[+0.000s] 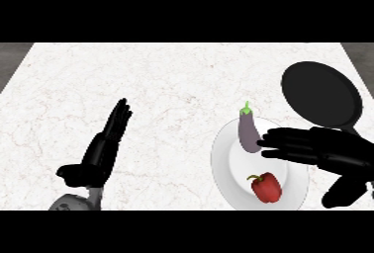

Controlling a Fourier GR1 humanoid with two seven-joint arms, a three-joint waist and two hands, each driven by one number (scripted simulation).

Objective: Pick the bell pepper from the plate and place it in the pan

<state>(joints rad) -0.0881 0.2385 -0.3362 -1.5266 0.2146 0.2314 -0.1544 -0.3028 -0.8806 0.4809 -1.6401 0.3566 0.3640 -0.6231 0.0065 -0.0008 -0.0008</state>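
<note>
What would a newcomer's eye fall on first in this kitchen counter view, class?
Probably the red bell pepper on the white plate at lower right, beside a purple eggplant. Next, the right hand open over the plate, and the black pan beyond it.

Red bell pepper (pixel 266 187), white plate (pixel 225 165), black pan (pixel 321 94), seemingly purple eggplant (pixel 250 131)

Left hand (pixel 110 136) is held open at lower left, fingers straight and pointing up. Right hand (pixel 321 148) is extended leftward from the right edge, fingers spread and relaxed.
</note>
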